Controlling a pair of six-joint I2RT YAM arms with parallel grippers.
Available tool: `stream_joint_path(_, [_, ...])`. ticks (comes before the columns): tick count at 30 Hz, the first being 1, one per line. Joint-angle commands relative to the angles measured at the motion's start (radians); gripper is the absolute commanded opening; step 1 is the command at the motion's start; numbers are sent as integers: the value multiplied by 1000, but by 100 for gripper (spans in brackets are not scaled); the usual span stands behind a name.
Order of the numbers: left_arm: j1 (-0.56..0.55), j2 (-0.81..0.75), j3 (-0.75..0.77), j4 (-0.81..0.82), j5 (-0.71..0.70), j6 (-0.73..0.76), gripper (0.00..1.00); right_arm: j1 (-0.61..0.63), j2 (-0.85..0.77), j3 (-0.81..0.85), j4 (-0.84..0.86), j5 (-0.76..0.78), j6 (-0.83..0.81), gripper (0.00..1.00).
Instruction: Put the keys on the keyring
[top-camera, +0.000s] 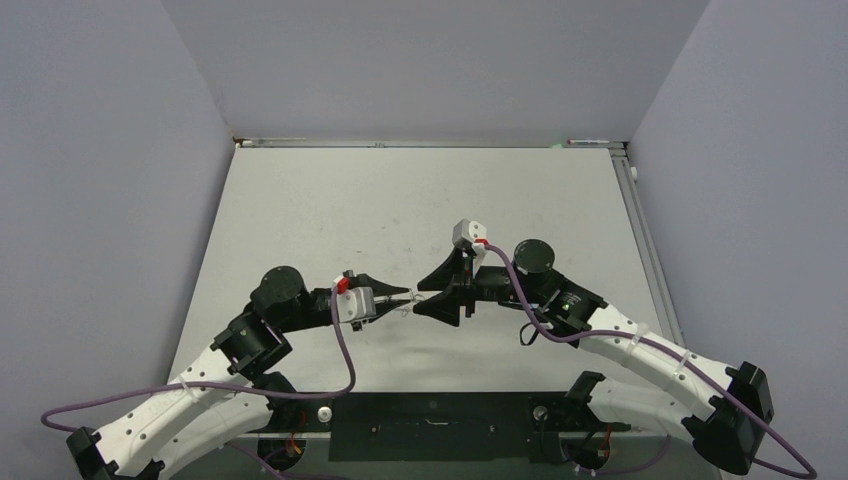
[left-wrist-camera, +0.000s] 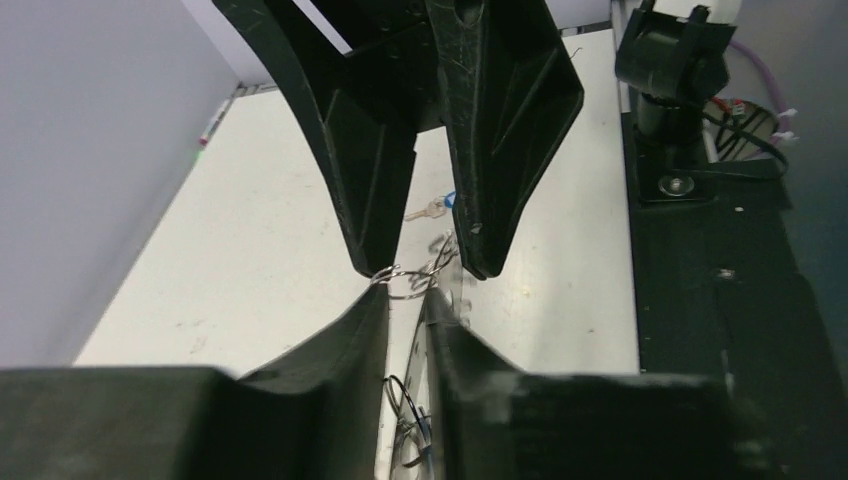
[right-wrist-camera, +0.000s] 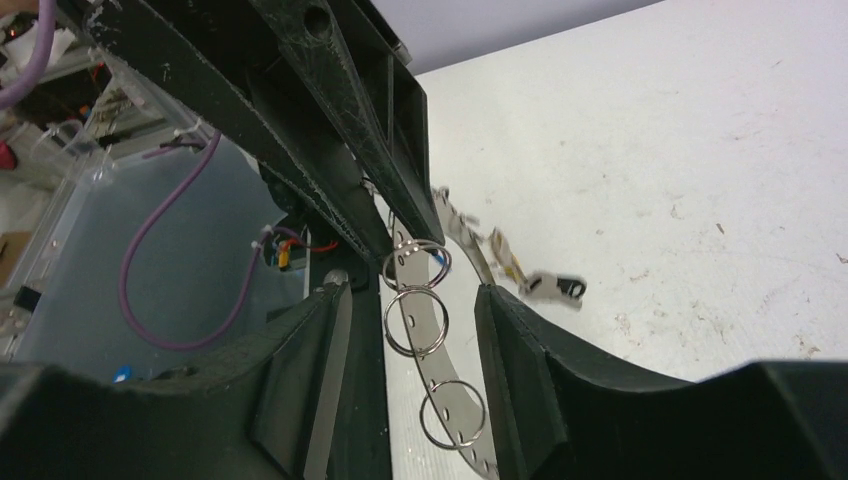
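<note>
Left pincer (left-wrist-camera: 405, 310) is pinched on the keyring (left-wrist-camera: 410, 282) above the surface (top-camera: 330, 210); right pincer (right-wrist-camera: 415, 310) is held spread around it, one blue-tagged key (left-wrist-camera: 437, 207) beyond.

I can't read any text, label, brand, number or sign from here, in any of my three views. The arms, the table (top-camera: 300, 200) and the walls carry no lettering that I can make out.

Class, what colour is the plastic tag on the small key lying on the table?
Blue tag, clearest in the left wrist view.
</note>
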Motion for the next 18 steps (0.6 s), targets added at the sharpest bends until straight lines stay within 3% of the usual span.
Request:
stream_joint_path(1, [-3, 8, 103, -136, 84, 84, 0, 11, 10, 79, -94, -96, -105, 50])
stream_joint_path(11, [-2, 16, 94, -168, 90, 89, 0, 8, 62, 88, -177, -115, -198, 47])
stream_joint_path(18, [-2, -19, 63, -132, 124, 81, 0, -8, 72, 70, -142, -142, -207, 58])
